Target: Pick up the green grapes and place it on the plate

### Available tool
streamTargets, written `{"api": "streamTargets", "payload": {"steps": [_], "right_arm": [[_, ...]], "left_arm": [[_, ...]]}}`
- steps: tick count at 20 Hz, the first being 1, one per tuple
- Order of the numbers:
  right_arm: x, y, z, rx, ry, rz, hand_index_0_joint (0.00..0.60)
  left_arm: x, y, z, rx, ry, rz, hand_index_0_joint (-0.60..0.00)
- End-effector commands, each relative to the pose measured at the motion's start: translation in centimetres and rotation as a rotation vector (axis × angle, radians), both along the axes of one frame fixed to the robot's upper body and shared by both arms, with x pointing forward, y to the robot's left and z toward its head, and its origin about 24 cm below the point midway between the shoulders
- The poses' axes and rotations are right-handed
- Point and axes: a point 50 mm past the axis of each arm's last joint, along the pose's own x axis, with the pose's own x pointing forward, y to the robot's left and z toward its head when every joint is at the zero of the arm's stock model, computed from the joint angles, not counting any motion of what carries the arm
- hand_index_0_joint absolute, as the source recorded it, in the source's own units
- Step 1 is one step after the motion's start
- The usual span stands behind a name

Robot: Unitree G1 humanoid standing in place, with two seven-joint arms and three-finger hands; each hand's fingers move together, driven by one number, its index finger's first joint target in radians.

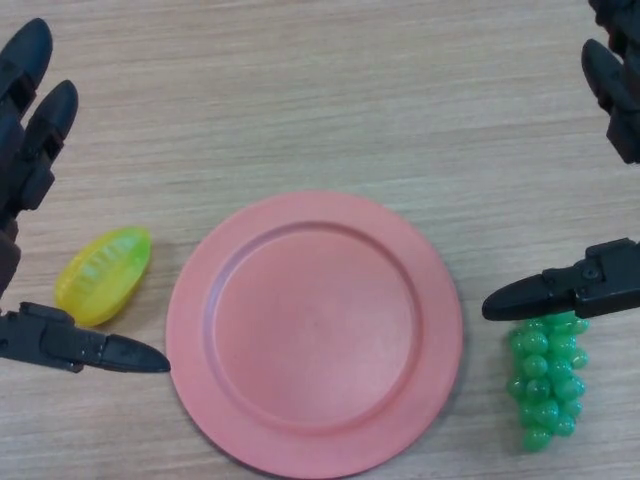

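Two hands over tabletop, fingers apart, holding nothing. Grapes lie near right, just beside plate, partly under right hand. Left hand well above yellow-green fruit, left of plate.

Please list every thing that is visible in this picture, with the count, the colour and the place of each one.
plate: one, pink, centre of the table, nothing on it
grapes: one bunch, green, on the table right of the plate, apart from it
yellow fruit: one, yellow-green, on the table left of the plate, apart from it
table: one, light wood, under everything
left hand: one, black, left edge, open, held well above the table
right hand: one, black, right edge, open, thumb well above the grapes
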Motion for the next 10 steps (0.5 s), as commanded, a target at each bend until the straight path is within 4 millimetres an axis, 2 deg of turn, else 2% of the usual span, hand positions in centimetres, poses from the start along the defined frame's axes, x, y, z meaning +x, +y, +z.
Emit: {"api": "streamTargets", "payload": {"steps": [1, 10], "right_arm": [[-0.9, -0.4, 1.3, -0.091, -0.175, -0.035, 0.0], [-1.1, -3.3, -5.8, -0.369, 0.092, -0.275, 0.0]], "left_arm": [[-1.7, 0.2, 2.8, 0.07, -0.213, 0.007, 0.0], [-1.0, 0.0, 2.5, 0.098, -0.196, 0.02, 0.0]]}}
